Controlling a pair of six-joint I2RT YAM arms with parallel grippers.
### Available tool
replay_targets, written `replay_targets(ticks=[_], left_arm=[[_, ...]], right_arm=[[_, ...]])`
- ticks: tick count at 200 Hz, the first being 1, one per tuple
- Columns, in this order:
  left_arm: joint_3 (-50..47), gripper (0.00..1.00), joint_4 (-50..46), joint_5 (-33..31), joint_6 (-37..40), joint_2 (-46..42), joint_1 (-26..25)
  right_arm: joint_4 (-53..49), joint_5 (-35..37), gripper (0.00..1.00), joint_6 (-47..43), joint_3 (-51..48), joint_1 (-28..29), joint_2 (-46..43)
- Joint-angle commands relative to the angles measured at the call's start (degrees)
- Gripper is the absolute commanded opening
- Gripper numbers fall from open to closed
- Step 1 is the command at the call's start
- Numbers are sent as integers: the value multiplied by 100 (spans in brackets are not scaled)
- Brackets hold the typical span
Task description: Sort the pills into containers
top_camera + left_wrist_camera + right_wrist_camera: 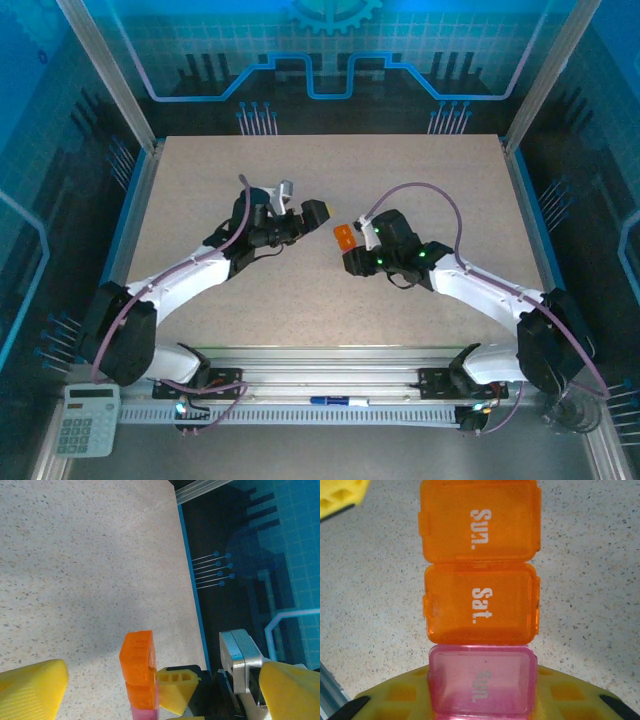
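Observation:
My right gripper (353, 240) is shut on the containers (344, 237), a strip of joined compartments held a little above the table's middle. In the right wrist view the containers (480, 595) show two orange lids marked "Sun." and "Sat." and a pink one, all closed. The pink end sits between my right gripper's (480, 702) yellow fingers. My left gripper (305, 202) stands open just left of the strip. From the left wrist the containers (139, 665) appear edge-on between the wide-apart yellow fingers of the left gripper (164, 672), touching neither. The pills are out of view.
A calculator (88, 420) lies at the near left corner. On the front rail rests a blue pen (335, 401). The table's blue right edge (192, 580) runs well beyond the containers. Bare speckled tabletop (330, 165) stretches behind both arms.

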Motion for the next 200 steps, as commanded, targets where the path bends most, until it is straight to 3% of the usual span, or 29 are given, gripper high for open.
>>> replay_targets(ticks=[1,200], left_arm=[[72,99,456,117,-264,94,-85],[-57,99,1160,81,-706,513,-523]], right_arm=[[239,-157,23,169,99,-99,57],[587,-351,23,324,-16,-195,342]])
